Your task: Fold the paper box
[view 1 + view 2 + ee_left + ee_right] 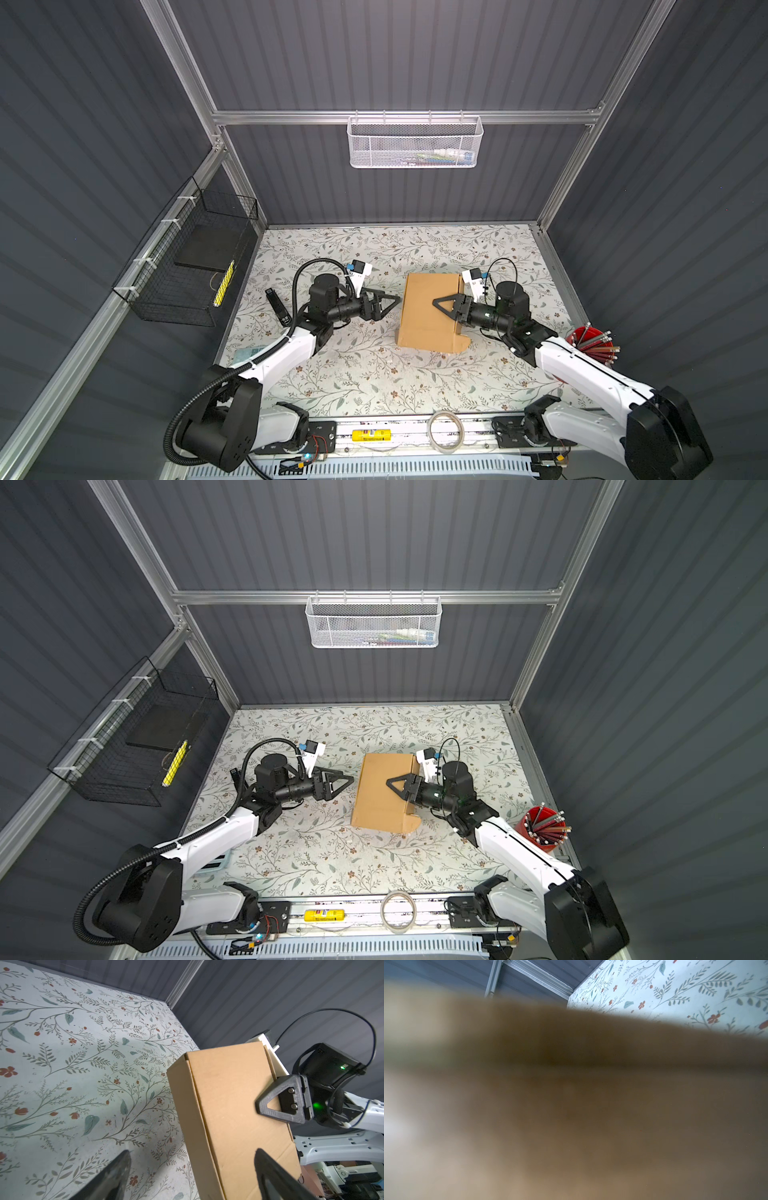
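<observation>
The paper box is a brown cardboard mailer folded mostly shut and propped up on one edge on the floral table, its broad face tilted toward the left. My right gripper holds its right side: one black finger presses on the broad face and the other is hidden behind the cardboard. Blurred brown cardboard fills the right wrist view. My left gripper is open just left of the box, straddling its near edge without touching it.
A black wire basket hangs on the left wall and a white mesh basket on the back rail. A red cup of pencils stands at the right edge. A black device lies left of my left arm. A tape roll sits on the front rail.
</observation>
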`<move>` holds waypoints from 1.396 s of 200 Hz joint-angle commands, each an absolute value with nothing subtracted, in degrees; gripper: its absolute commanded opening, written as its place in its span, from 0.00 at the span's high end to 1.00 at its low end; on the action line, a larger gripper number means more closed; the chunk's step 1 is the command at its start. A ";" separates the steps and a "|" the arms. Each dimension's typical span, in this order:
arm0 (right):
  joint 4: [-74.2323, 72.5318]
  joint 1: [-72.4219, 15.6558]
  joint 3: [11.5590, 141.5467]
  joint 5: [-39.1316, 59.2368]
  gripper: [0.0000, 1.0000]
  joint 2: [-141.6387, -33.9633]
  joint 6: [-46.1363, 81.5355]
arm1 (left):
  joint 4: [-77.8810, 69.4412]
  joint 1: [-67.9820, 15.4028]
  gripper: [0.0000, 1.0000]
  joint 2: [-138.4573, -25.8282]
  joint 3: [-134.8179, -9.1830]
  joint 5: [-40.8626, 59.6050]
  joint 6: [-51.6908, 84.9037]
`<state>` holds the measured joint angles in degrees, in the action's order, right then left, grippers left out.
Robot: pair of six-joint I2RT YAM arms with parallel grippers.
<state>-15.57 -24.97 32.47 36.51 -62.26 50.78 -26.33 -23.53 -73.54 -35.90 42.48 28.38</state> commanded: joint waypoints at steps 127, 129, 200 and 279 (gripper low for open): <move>-12.35 -19.57 38.27 50.21 0.44 -60.27 44.43 | -45.91 -23.16 0.00 -79.37 -37.00 58.26 41.39; -12.56 -19.57 38.31 50.30 0.44 -60.35 44.48 | -46.13 -23.19 0.00 -79.48 -37.07 58.44 41.66; -18.34 -19.51 40.02 53.92 0.44 -63.67 46.69 | -56.32 -23.79 0.00 -83.76 -37.68 60.19 50.09; -20.89 -19.44 42.44 56.42 0.44 -69.21 46.44 | -87.55 -24.74 0.06 -95.72 -38.35 61.13 74.98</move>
